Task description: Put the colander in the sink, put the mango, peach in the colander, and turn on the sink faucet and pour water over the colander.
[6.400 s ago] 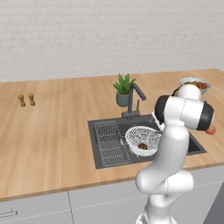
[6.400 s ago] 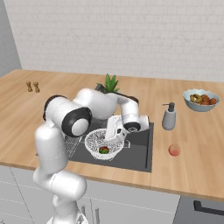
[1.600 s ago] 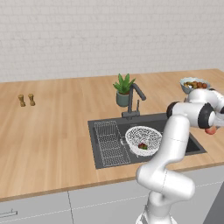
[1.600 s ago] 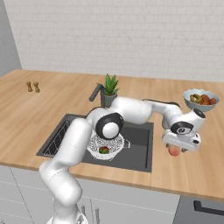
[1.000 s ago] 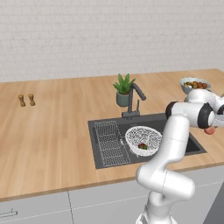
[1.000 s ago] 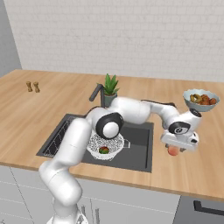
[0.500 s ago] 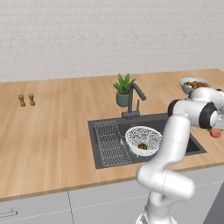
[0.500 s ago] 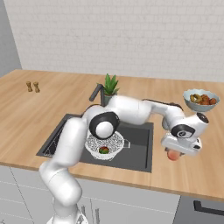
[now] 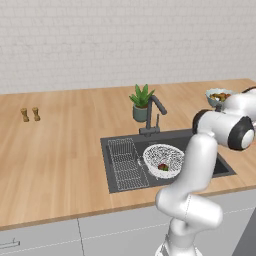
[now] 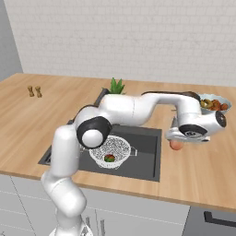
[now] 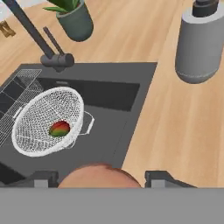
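peach: between the two finger tips at bottom of hand view, a tip close on each side; in right base view it sits under the hand, just right of the sink's right rim, over the wooden counter. Can't tell if it's lifted or touching the wood.
gripper: closed on the peach, jaws flanking its widest part; actual contact hidden by the bottom band, so grip is a judgement.
handling: prob light, round, soft-skinned, a bit slippery. Hold across the middle w/ modest squeeze; too hard bruises it, off-centre lets it roll out.
sink: landmark; dark basin w/ ribbed drainboard on its left part.
colander: already in the sink, right of the drainboard, upright, slightly tilted in hand view.
mango: inside the colander, near its bottom.
sink faucet: at the sink's back rim, spout angled over the basin; no water seen.
next (judgement): carry the peach left over the sink rim, release low above the colander so it doesn't bounce off the mesh.
soap bottle: grey, on the counter right of the sink, behind the peach.
plant: potted, behind the sink next to the faucet.
fruit bowl: far right of the sink, well apart.
shakers: two small ones far left of the sink.
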Controlling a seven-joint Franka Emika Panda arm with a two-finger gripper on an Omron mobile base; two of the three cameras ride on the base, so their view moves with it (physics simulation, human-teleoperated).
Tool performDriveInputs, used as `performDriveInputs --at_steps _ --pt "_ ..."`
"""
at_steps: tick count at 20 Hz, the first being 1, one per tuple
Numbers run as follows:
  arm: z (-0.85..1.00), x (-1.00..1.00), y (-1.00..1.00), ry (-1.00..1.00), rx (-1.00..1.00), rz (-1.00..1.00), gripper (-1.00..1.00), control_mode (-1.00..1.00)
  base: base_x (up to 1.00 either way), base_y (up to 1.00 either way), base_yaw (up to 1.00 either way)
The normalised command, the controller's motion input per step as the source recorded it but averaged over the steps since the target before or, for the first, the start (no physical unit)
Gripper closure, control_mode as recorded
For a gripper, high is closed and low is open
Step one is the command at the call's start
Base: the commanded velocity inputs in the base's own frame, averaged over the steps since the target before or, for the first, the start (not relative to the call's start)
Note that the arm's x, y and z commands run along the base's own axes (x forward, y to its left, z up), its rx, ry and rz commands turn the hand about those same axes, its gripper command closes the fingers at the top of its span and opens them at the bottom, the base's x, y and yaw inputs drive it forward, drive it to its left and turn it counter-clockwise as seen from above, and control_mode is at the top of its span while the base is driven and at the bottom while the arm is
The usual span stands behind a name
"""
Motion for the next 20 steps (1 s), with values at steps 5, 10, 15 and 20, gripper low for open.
performDriveInputs --at_steps 5,10,15,20 --pt "0.71 0.14 0.99 -0.34 0.01 0.29 1.0 -1.0 0.0 0.0 0.0" --pt "0.4 0.31 1.0 -0.1 0.0 0.26 1.0 -1.0 0.0 0.0 0.0" --pt "-0.04 0.38 0.86 0.0 0.0 0.29 1.0 -1.0 0.0 0.0 0.0" --pt "-0.55 0.42 0.26 -0.01 -0.01 0.29 1.0 -1.0 0.0 0.0 0.0"
